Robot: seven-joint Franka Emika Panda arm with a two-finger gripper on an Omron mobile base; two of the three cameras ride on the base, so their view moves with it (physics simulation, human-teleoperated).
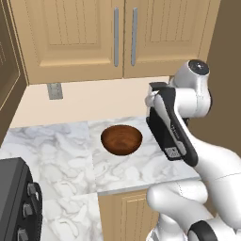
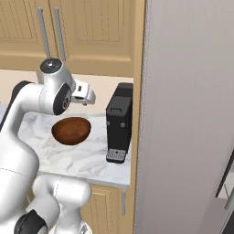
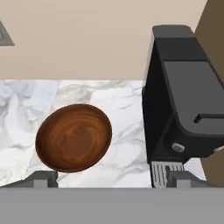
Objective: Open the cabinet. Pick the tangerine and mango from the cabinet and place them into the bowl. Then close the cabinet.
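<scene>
The cabinet (image 1: 84,37) hangs on the wall above the counter, both doors shut, its two silver bar handles (image 1: 116,36) side by side at the middle seam. The tangerine and the mango are out of view. On the marble counter below rests the brown wooden bowl (image 1: 121,139) (image 2: 71,130) (image 3: 73,137), with nothing in it. My gripper (image 3: 111,179) hovers above the counter just right of the bowl and looks down at it. Its fingertips (image 3: 41,178) stand wide apart, so it is open and holds nothing. The hand (image 2: 85,95) sits below the cabinet's bottom edge.
A black coffee machine (image 2: 119,123) (image 3: 183,100) stands right of the bowl, close to my hand. A dark appliance with knobs (image 1: 19,202) sits at the counter's left front. There is a wall outlet (image 1: 55,91), a dark brown side cabinet (image 1: 7,70) on the left, and a tall grey panel (image 2: 187,114) on the right.
</scene>
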